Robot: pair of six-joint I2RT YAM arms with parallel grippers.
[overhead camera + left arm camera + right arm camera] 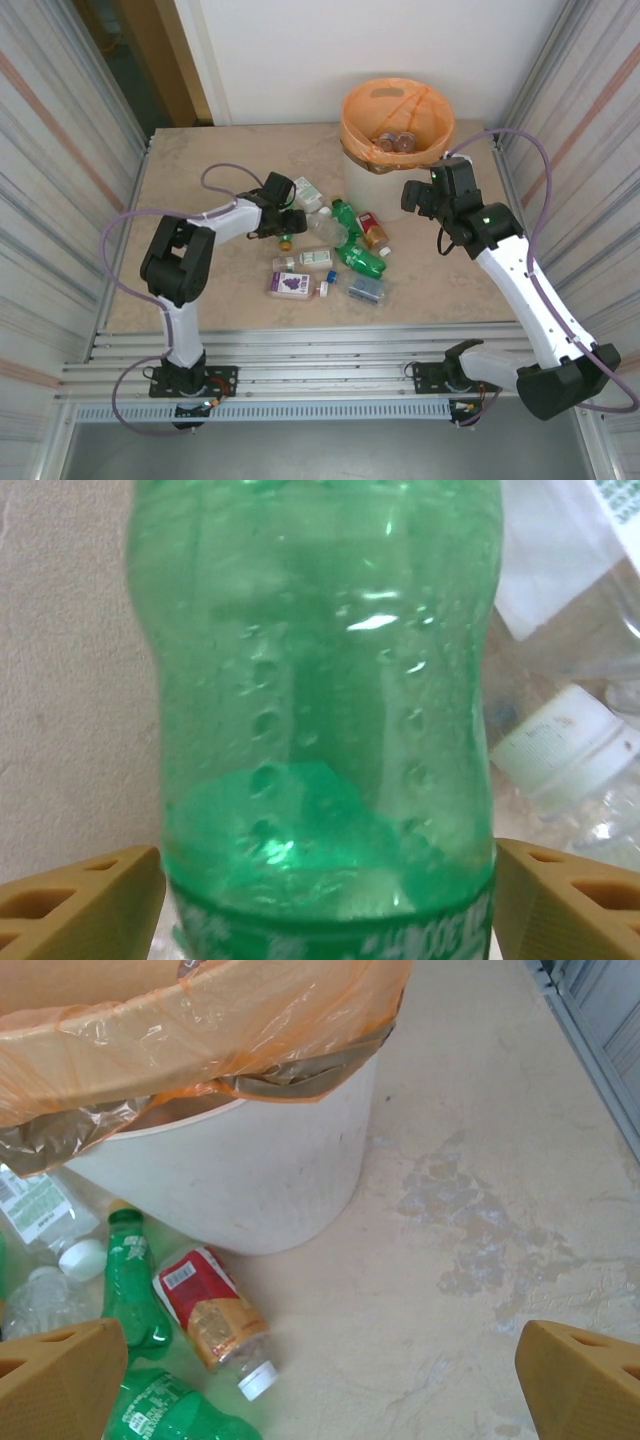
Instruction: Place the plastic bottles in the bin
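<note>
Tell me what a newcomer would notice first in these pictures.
The orange-lined cream bin stands at the far middle of the table. In front of it, mid-table, lies a jumble of plastic bottles. In the left wrist view a green bottle looms large, gripped by the left end effector.

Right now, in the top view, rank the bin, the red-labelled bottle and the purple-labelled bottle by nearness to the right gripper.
1. The bin, just beside the right gripper.
2. The red-labelled bottle, at the bin's foot.
3. The purple-labelled bottle, far left, near the front.
</note>
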